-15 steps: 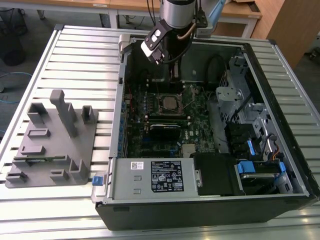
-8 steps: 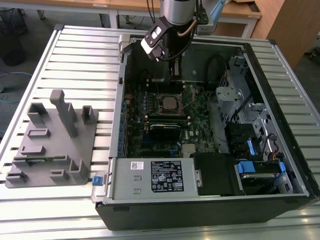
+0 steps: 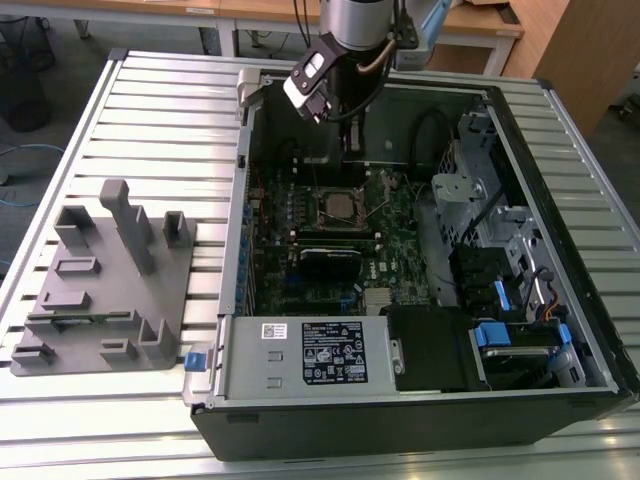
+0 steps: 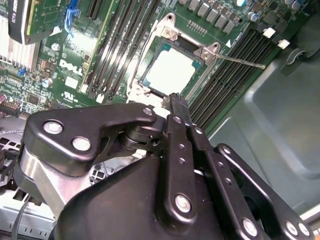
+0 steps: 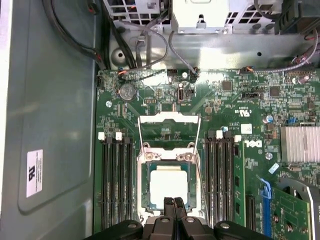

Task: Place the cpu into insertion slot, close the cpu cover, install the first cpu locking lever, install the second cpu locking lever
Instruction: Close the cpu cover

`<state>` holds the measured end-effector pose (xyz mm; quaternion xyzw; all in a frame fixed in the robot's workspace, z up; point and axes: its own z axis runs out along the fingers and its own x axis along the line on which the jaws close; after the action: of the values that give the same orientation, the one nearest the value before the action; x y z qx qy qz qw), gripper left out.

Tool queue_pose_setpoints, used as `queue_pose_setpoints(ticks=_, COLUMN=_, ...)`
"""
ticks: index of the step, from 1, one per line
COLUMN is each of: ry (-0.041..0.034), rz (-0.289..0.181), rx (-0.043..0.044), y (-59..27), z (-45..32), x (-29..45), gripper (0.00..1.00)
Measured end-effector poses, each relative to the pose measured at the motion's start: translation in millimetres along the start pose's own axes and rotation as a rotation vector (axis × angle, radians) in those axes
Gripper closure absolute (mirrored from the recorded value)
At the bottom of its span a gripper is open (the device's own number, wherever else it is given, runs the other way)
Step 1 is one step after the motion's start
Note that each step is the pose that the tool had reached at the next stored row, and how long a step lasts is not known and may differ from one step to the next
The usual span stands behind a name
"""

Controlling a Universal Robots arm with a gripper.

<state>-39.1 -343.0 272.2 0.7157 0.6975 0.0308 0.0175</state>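
Jaws: my gripper [image 5: 173, 201] has both fingers pressed together, with no gap between them and nothing held. In both wrist views the fingertips [image 4: 175, 98] sit at the near edge of the socket. I cannot tell whether they touch it. In the exterior view my gripper [image 3: 350, 135] hangs at upper centre of the frame, above the open computer case [image 3: 420, 430].

Task items:
- One cpu [image 5: 169, 186], silver face up, lies seated flat in the insertion slot [image 5: 145, 200]. In the exterior view it is just above the middle of the frame [image 3: 340, 207].
- One cpu cover [image 5: 169, 118] stands raised off the socket, hinged at the edge farthest from my fingers. Green board shows through its window.
- One thin wire lever [image 4: 242, 61] in the second wrist view sticks out sideways from the socket corner, unlatched.

Other counts:
- Two banks of long black memory slots flank the socket, one on each side [image 5: 116, 185] [image 5: 221, 185].
- One grey fixture [image 3: 110, 280] lies on the slatted table [image 3: 160, 110], at the exterior view's left and well apart from the case.
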Motion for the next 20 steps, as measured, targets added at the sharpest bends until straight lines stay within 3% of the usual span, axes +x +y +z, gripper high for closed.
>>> queue_pose_setpoints(ticks=12, ry=0.0000, rz=0.000, rx=-0.0001, y=17.5, z=1.3, x=0.4, gripper=0.90)
queue_pose_setpoints(ticks=20, ry=0.0001, rz=0.000, rx=0.0000, y=19.0, z=1.4, x=0.5, gripper=0.90)
